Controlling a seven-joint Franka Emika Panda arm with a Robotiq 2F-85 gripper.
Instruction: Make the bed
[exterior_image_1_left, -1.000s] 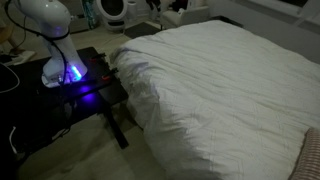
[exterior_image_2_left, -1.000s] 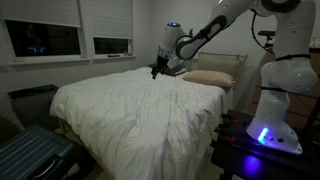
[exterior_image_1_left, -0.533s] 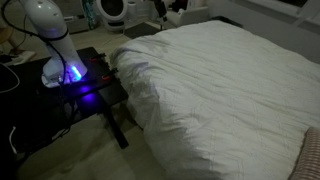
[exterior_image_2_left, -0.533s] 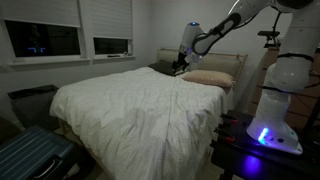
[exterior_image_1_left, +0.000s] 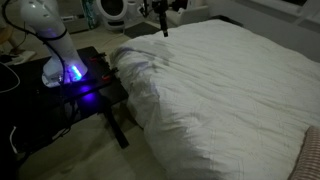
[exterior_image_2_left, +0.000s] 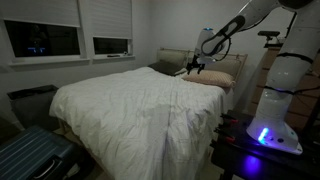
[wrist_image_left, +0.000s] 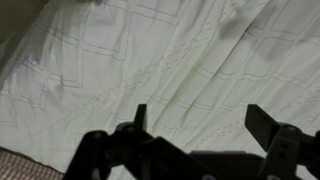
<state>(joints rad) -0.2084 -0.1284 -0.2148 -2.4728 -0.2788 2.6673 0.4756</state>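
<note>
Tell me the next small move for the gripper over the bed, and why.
Probably lower the gripper straight down onto the duvet on the bed. The wrist view shows its jaws open and empty, hovering above wrinkled fabric. An exterior view puts it near the robot's side of the bed, where the cover's edge may be within reach to grasp and pull.

No legible text, label, brand, number or sign found on any surface in the views
</note>
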